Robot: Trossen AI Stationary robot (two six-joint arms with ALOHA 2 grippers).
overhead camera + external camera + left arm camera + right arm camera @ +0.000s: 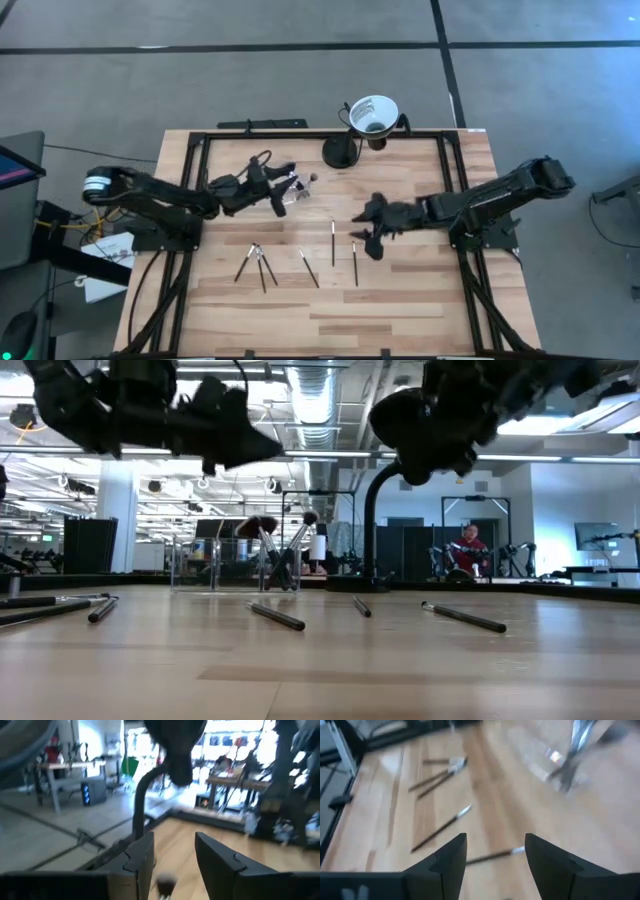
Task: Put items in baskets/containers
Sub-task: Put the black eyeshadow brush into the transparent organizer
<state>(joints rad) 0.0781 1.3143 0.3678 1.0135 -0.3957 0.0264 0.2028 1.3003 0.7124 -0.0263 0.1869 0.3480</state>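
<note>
Clear plastic marks the target: a small transparent holder [291, 189] sits on the wooden table [400, 300] toward the back left, with a few makeup brushes already leaning in it, their heads showing above the rim in the low view [262, 528]. The left hand [272, 181] hovers right at this holder, its fingers [142, 857] spread with nothing between them; a dark fluffy brush head shows just below the gap in its wrist view.

The right hand [372, 228] hangs above the table near the middle, fingers [447, 860] spread and empty. Below and in front of it lie loose brushes: two upright-lying ones close by [333, 243] [354, 264], a slanted one [309, 268], and a small crossed cluster further left [256, 264].

The step in hand looks like picking the next loose brush with the right hand. To do it well, the hand should come down over the nearest brush with the fingers set across the handle, not along it, and close near the handle's middle so the brush does not pivot when lifted. These handles are thin and lie flat, so the fingertips need to reach almost to the wood. The cluster is best left for last, since its brushes overlap.

A white funnel cup on a black stand [372, 114] at the back edge is not the target.
</note>
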